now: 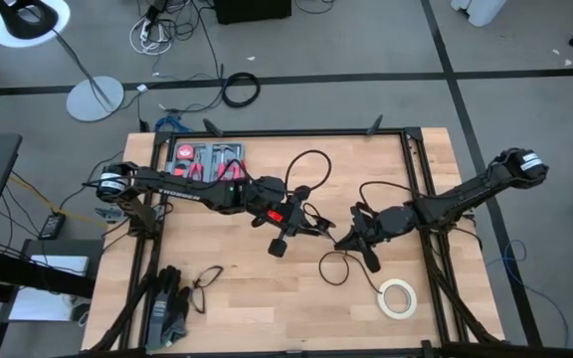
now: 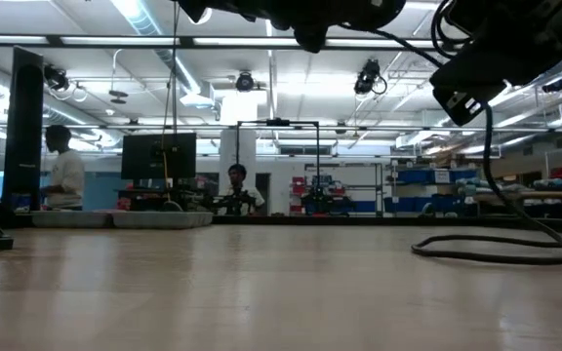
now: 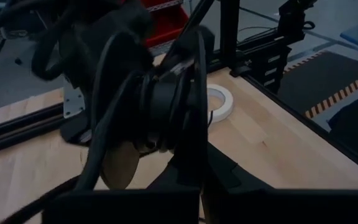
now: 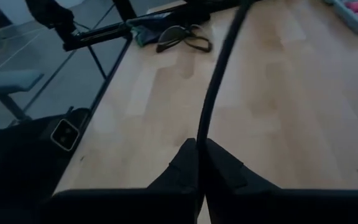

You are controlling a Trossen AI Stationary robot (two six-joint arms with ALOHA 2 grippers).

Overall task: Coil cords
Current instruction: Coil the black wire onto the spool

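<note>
The thin black cord (image 1: 311,157) loops over the middle of the wooden table (image 1: 247,318); one slack loop (image 1: 334,270) lies near the front, and in the low view a stretch of the cord (image 2: 496,255) rests on the tabletop. My left gripper (image 1: 311,227) reaches in from the left above the table's middle and is shut on the cord. My right gripper (image 1: 341,242) meets it from the right, shut on the cord too. The two stand close, nearly tip to tip. The cord's end piece cannot be made out. My left gripper (image 3: 201,186) has a strand of the cord (image 3: 198,134) pinched between its two fingers; the strand rises from them past the other arm's gripper. The fingers slant slightly down from the table's left. My right gripper (image 4: 197,152) pinches a single strand of the cord (image 4: 202,134) between its fingertips. From there the strand runs straight away, clear of the table. The fingers slant slightly down from the table's right and lie along the cord.
A cream tape roll (image 1: 398,298) lies at the front right, glasses (image 1: 205,283) and dark gloves (image 1: 167,308) at the front left, a grey case of red tools at the far left. A black frame (image 1: 416,179) rims the table. People stand in the room beyond.
</note>
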